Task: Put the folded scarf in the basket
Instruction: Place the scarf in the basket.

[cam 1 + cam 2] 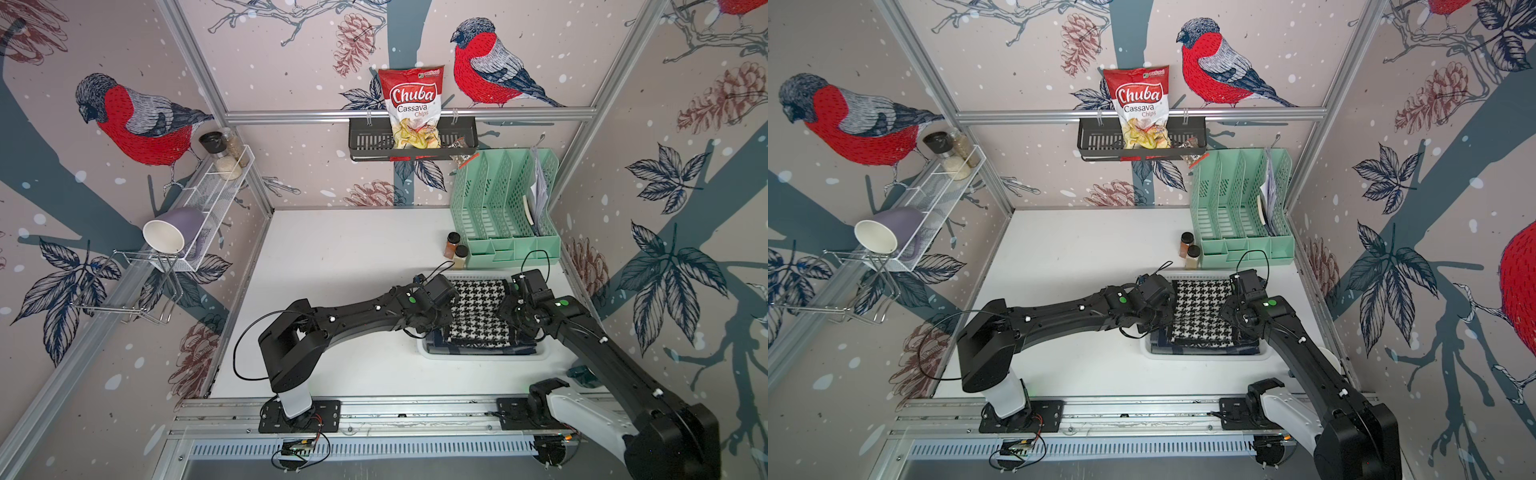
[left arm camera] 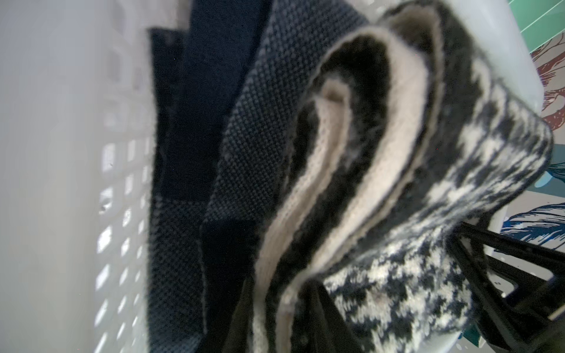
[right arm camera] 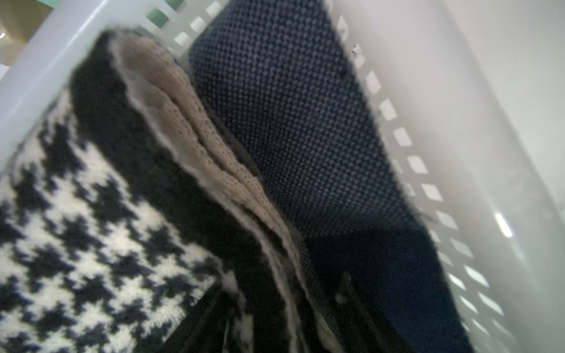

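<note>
Resting on the white table (image 1: 332,270), the basket (image 1: 457,356) holds the folded scarf (image 1: 478,311), laid flat atop a navy cloth (image 1: 498,348). The left gripper (image 1: 442,316) and right gripper (image 1: 510,312) flank the scarf's opposite edges; whether either clamps it or stands released cannot be told.

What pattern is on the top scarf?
The scarf is black-and-white houndstooth, clearest in a top view.
</note>
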`<state>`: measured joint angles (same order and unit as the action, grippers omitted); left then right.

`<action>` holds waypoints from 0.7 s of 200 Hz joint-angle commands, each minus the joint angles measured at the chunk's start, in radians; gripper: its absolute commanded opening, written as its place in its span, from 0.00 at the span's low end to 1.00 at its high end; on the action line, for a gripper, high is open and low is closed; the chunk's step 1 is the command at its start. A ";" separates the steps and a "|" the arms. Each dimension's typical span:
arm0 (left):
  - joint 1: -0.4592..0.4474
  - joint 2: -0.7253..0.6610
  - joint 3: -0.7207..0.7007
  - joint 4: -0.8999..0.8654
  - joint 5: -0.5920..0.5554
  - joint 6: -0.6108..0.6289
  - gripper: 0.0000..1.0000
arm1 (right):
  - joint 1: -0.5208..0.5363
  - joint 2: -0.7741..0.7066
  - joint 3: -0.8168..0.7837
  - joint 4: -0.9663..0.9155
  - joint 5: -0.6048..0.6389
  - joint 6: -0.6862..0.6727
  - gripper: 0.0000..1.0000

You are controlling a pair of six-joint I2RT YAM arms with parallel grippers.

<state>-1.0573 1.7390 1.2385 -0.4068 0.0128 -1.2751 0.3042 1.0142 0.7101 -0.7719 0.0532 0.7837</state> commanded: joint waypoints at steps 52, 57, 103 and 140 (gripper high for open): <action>-0.003 -0.088 0.047 -0.071 -0.095 0.028 0.48 | -0.003 -0.053 0.087 -0.047 0.063 -0.003 0.69; -0.003 -0.100 0.051 -0.076 -0.104 0.029 0.50 | -0.002 -0.059 0.098 -0.050 0.064 -0.002 0.69; 0.021 -0.206 0.105 -0.137 -0.178 0.071 0.69 | -0.005 -0.084 0.201 0.003 0.092 -0.024 0.86; 0.137 -0.352 0.045 -0.073 -0.170 0.160 0.98 | -0.022 -0.045 0.306 0.095 0.158 -0.079 1.00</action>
<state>-0.9821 1.4590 1.3136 -0.5022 -0.1356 -1.1973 0.2924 0.9520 0.9691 -0.7666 0.1432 0.7574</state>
